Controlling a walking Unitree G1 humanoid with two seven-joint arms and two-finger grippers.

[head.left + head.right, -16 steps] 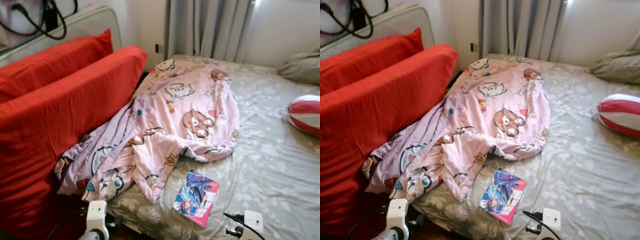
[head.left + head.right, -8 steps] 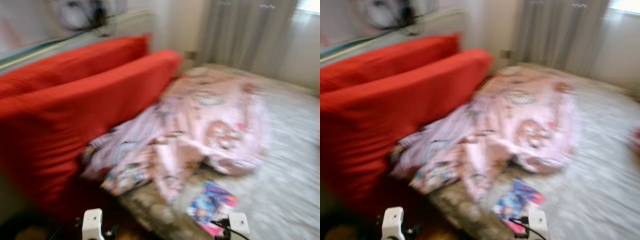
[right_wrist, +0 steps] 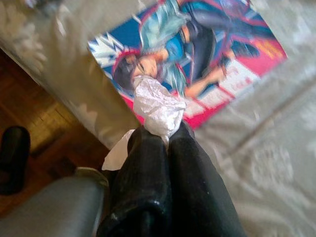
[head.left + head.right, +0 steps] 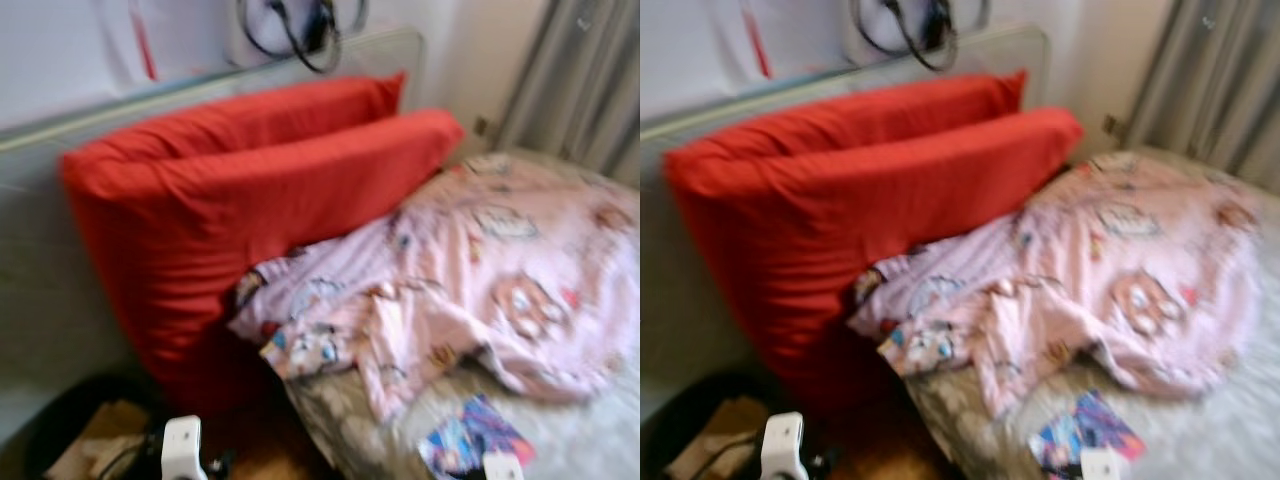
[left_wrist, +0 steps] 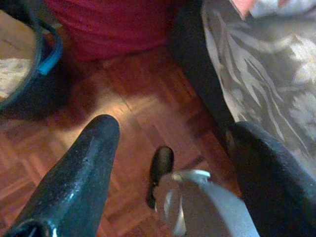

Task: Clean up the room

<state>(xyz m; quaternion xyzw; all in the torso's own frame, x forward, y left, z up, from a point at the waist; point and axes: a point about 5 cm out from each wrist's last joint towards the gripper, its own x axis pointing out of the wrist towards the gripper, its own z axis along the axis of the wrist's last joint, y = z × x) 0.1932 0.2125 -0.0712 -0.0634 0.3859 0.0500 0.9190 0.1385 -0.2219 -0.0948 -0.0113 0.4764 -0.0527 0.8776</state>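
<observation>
Over the comic book (image 3: pixel 197 54) at the bed (image 3: pixel 276 163) edge: right gripper (image 3: pixel 160 131), fingers pinched tight on a crumpled white wrapper (image 3: pixel 155 106). Light, crinkly, probably easy to drop; best held by the bunched middle. Beside the bed, above the wood floor (image 5: pixel 128 103): left gripper (image 5: pixel 168 163), fingers spread wide, holding nothing. Beyond the bed corner, a dark bin (image 5: pixel 29 64), a likely place for the wrapper.

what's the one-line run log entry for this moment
phase: carrying trash | right claw: shut on crumpled wrapper, above comic book | left claw: open, over wood floor | head views: blurred
</observation>
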